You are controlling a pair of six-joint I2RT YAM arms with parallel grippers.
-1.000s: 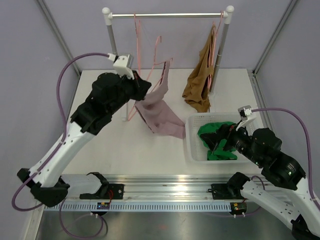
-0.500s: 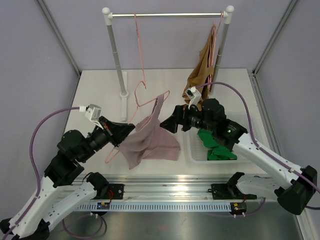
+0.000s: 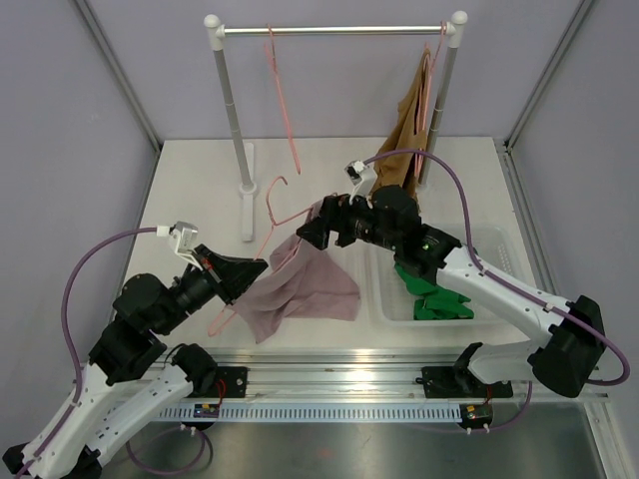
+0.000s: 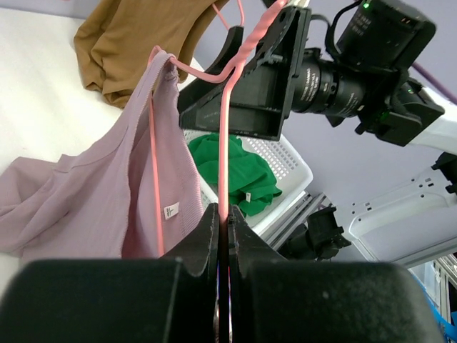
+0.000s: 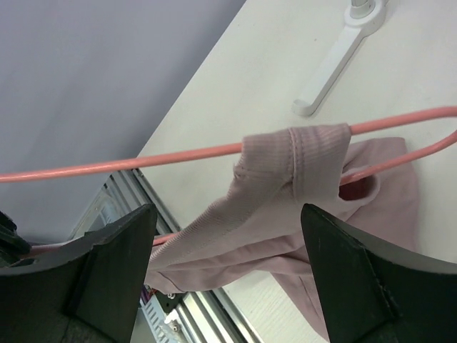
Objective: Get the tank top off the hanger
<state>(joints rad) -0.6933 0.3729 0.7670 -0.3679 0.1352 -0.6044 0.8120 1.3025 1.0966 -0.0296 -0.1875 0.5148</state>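
Bright, even light is falling from overhead, and the tank top [image 3: 300,289] just below the right gripper [image 3: 308,236] is casting only a faint, soft shadow on the table [image 3: 190,190]. Glare is flaring off the metal rail [image 3: 349,377] behind both grippers. In the wrist views, the left gripper's [image 4: 223,214] fingers [image 4: 203,243] and the right one's fingers [image 5: 107,279] are looming dark and blurred.

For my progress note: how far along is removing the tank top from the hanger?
Done: hanger is off the rail, clamped in the left pincer. In hand: open right pincer straddles the strap looped on it. Left: slide that strap off.
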